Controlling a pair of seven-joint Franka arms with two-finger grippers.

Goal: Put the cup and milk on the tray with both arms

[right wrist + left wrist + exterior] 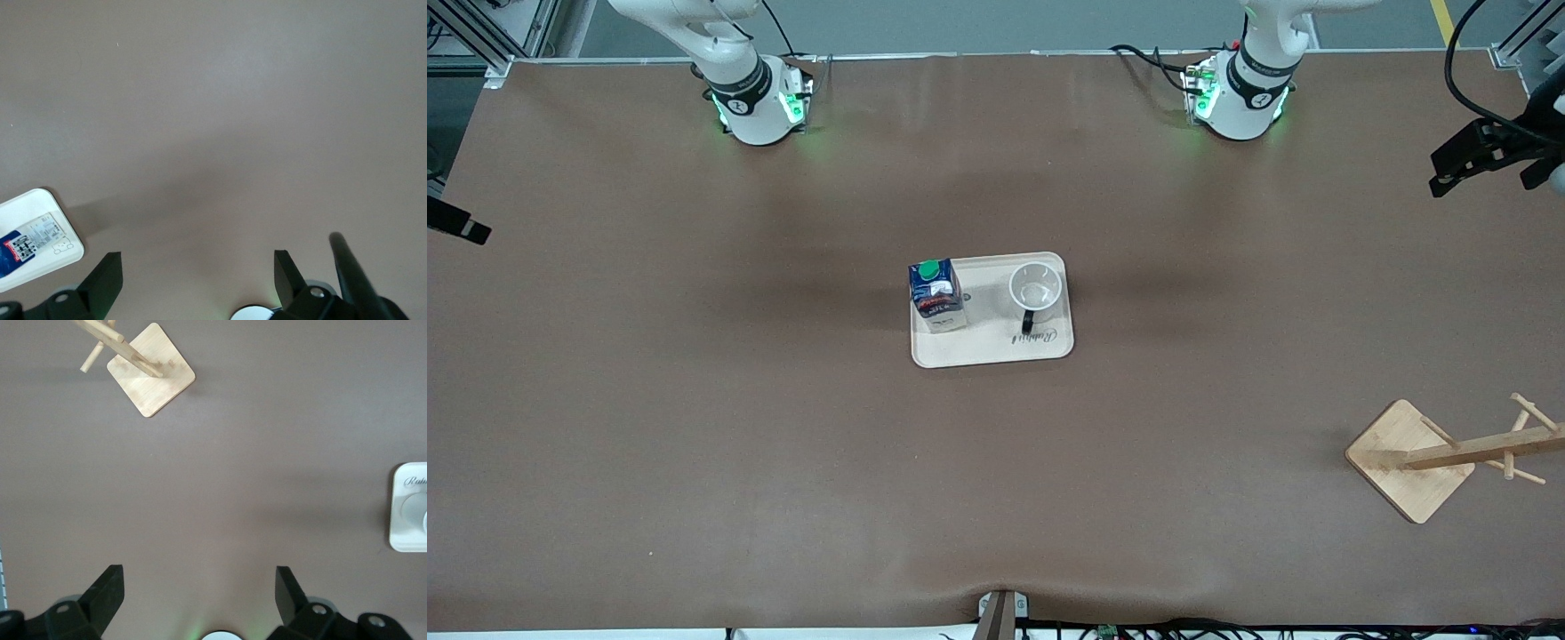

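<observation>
The cream tray (996,351) lies at the middle of the table. The milk (936,293) stands upright on the tray's end toward the right arm. The cup (1035,288) stands upright on the tray's end toward the left arm, its black handle pointing toward the front camera. Both grippers show at the edges of the front view. My left gripper (199,577) is open and empty, high over bare table above its own base, with the tray's edge (398,540) in its view. My right gripper (197,261) is open and empty, high above its base; its view shows the tray's corner (50,203) and the milk (27,243).
A wooden rack with a square base (1409,462) stands near the front camera at the left arm's end of the table; it also shows in the left wrist view (152,380). My black grippers hang over both table ends (1485,156) (458,222).
</observation>
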